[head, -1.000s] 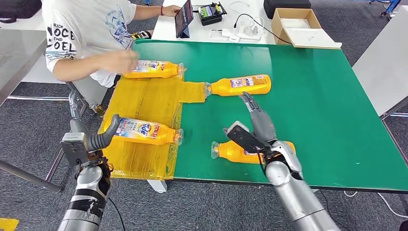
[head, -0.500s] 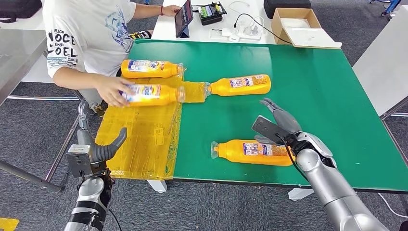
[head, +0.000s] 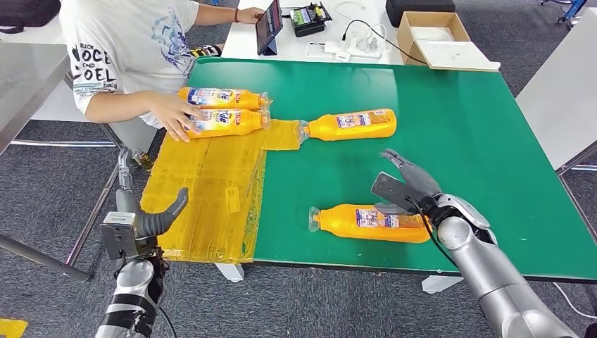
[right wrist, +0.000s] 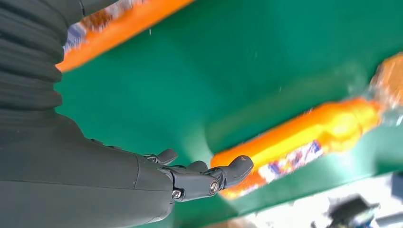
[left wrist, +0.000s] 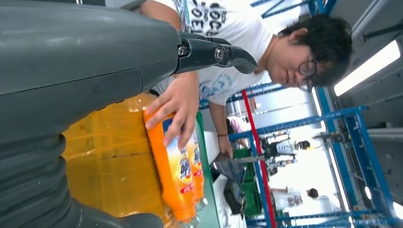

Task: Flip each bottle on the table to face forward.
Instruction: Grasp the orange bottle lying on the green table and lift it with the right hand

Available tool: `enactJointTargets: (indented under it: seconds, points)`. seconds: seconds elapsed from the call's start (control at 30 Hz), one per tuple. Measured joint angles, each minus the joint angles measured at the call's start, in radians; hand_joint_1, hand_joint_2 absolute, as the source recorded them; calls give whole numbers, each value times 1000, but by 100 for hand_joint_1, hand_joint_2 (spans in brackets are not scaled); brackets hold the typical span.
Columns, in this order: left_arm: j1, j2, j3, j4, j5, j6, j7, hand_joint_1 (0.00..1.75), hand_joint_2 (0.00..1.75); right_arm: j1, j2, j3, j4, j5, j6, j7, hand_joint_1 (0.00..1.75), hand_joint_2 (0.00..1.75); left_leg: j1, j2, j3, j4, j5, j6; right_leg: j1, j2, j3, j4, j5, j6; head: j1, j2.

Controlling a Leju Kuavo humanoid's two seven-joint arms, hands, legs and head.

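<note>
Several orange bottles lie on their sides. The nearest bottle (head: 373, 223) rests on the green table (head: 479, 127) by its front edge, label up. My right hand (head: 405, 184) hovers just behind that bottle's base end, fingers spread and holding nothing; its fingers (right wrist: 209, 178) show in the right wrist view above the table near a bottle (right wrist: 294, 142). Another bottle (head: 352, 124) lies mid-table. Two bottles (head: 222, 97) (head: 229, 122) lie side by side at the far left, a person's hand (head: 172, 113) on the nearer one. My left hand (head: 151, 220) hangs empty off the table's left front corner.
A yellow mat (head: 204, 190) covers the table's left part. A person in a white shirt (head: 127, 42) stands at the left edge. Behind the table are a tablet (head: 269, 27), cables and a cardboard box (head: 433, 39). A grey table edge (head: 563, 91) stands at the right.
The person slid the bottle from the yellow mat's front to beside the far-left bottle. My right hand came down lower and moved right. My left hand dropped back slightly.
</note>
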Motion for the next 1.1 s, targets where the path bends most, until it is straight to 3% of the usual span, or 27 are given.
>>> enactJointTargets:
  seconds: [0.3,0.5,0.87,1.1]
  points:
    - [-55,-1,-51,126,-31,-30,0,0,175,-27,-19,140,61,-89,81,-80,0,175,0,0,0,0,0,0,0,0,0,0,0,0,0,0]
    - [-93,-11,-84,196,-19,-39,0,0,175,-24,6,244,95,-115,48,-113,0,175,0,0,0,0,0,0,0,0,0,0,0,0,0,0]
    - [-107,-17,-104,236,-13,-41,0,0,175,-22,7,315,101,-123,20,-111,0,175,0,0,0,0,0,0,0,0,0,0,0,0,0,0]
    - [-105,-17,-111,236,-10,-41,2,0,175,-2,-46,333,37,-103,-4,-62,0,175,0,0,0,0,0,0,0,0,0,0,0,0,0,0]
